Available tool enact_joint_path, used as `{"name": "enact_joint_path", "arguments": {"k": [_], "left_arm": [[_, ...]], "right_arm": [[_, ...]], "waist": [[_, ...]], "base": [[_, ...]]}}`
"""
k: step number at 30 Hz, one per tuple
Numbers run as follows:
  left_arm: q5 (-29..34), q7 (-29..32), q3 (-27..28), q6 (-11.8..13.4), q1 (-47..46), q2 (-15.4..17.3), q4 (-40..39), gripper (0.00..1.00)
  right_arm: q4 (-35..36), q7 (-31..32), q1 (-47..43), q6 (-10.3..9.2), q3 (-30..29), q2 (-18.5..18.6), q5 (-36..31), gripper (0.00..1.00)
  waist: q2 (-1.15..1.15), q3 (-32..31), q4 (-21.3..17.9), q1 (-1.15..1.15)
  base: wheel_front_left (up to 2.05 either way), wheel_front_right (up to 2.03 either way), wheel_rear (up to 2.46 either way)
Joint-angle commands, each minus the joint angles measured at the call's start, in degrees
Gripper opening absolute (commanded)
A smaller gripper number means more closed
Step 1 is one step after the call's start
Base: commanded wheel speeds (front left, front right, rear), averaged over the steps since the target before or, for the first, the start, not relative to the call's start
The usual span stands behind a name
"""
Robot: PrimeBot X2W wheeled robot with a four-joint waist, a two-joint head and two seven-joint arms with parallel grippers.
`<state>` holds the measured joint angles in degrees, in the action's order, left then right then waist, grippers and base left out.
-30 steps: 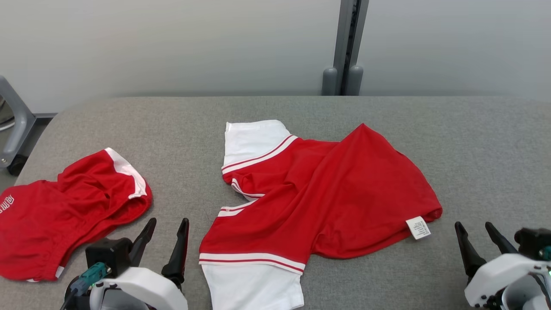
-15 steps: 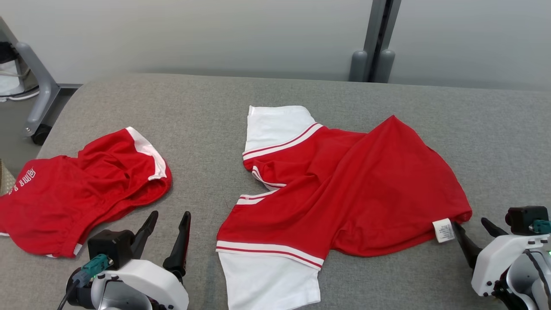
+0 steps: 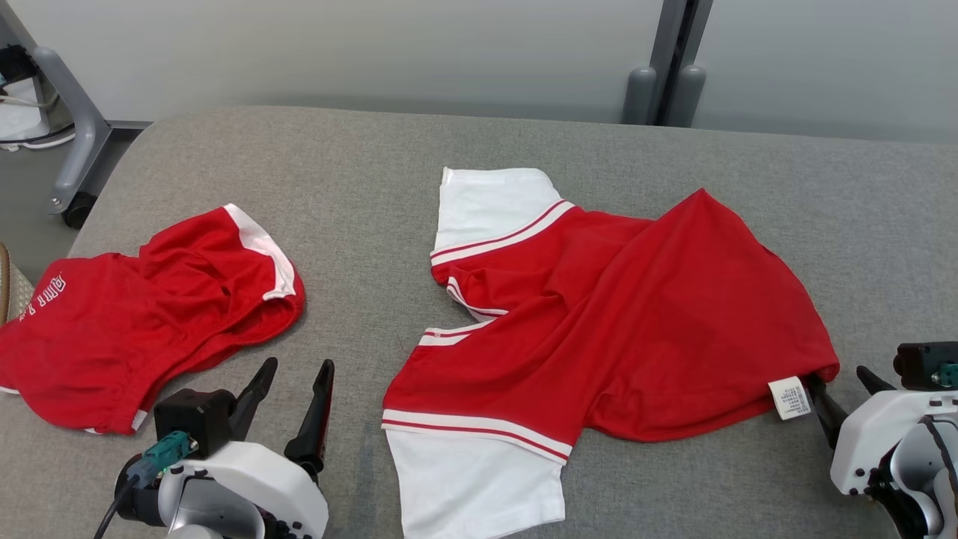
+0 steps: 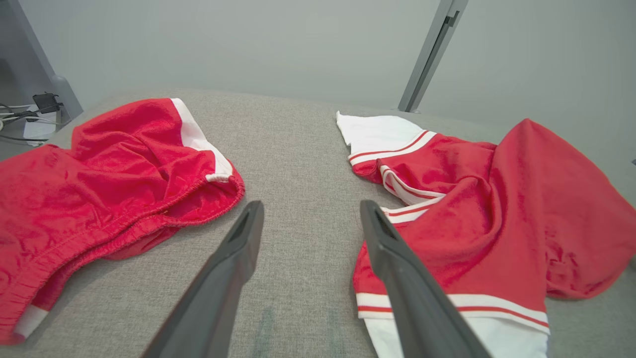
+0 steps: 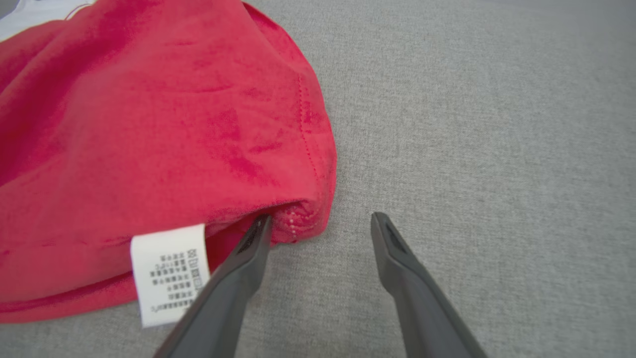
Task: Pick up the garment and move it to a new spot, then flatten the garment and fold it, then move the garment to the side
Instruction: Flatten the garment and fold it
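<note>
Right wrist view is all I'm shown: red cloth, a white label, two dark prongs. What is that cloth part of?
Observer: It's a hem corner of a red T-shirt with white sleeves, lying rumpled on a grey table.
Operator: Anything else on there?
Observer: Yes, red shorts lie crumpled toward the robot's left.
Operator: And the other arm?
Observer: The left gripper is open, pointing at bare table between the two garments.

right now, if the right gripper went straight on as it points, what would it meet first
Probably the hem of the red shirt: one finger of the right gripper sits at it beside the white label; the other faces bare table.
</note>
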<state>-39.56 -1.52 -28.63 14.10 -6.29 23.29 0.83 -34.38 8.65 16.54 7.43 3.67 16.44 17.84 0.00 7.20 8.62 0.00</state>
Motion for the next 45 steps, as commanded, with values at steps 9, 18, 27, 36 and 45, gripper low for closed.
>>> {"name": "enact_joint_path", "arguments": {"k": [9,18,27,36,45], "left_arm": [[-0.14,0.17,-0.09,-0.03,-1.33,0.69,0.17,1.00],[-0.82,0.04,-0.05,0.61,0.38,0.64,0.49,1.00],[-1.31,-0.27,-0.26,0.76,1.46,0.39,0.57,1.00],[-1.87,-0.95,-0.11,1.10,2.74,0.23,1.03,1.00],[-2.13,-0.57,-0.44,0.82,2.21,0.51,1.35,1.00]], "right_arm": [[-0.92,-2.51,1.39,0.12,-0.85,-0.32,-1.24,0.36],[1.31,-3.74,-0.52,0.12,-1.99,-0.83,-2.50,0.04],[7.51,-1.79,-3.30,0.11,-2.24,-0.19,-2.61,0.00],[20.47,5.65,-12.06,0.07,-4.71,-0.52,-2.18,0.00],[25.20,13.90,-19.26,0.07,-7.40,-0.87,0.19,0.00]], "waist": [[0.00,0.47,-0.11,0.00],[0.00,-2.08,-1.69,0.00],[0.00,-3.69,-3.66,0.00],[0.00,-4.69,-6.03,0.00],[0.00,-4.37,-7.28,0.00]], "base": [[0.00,0.00,0.00],[0.00,0.00,0.00],[0.00,0.00,0.00],[0.00,0.00,0.00],[0.00,0.00,0.00]]}}
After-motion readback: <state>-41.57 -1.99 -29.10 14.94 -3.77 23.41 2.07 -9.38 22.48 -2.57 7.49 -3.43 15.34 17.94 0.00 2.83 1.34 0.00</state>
